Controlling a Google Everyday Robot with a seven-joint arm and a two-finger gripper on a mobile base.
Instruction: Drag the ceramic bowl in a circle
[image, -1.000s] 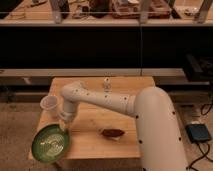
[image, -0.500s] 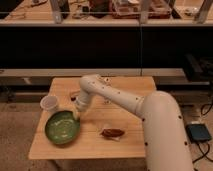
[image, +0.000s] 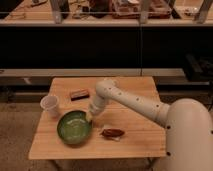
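Note:
The ceramic bowl (image: 74, 127) is a wide, glossy green dish resting on the wooden table (image: 140, 145), left of centre and near the front. My white arm reaches in from the right, bends over the table's middle and points down to the left. My gripper (image: 90, 116) sits at the bowl's upper right rim, touching or just over it. The wrist hides how it meets the rim.
A white plastic cup (image: 50, 105) stands just behind and left of the bowl. A small dark brown block (image: 80, 94) lies behind it. A brown food item (image: 112, 133) lies to the bowl's right. Dark shelving runs behind the table.
The bowl has slid from the table's front left corner rightward and away from the front edge. My gripper travelled with it at its rim, and the arm swung right.

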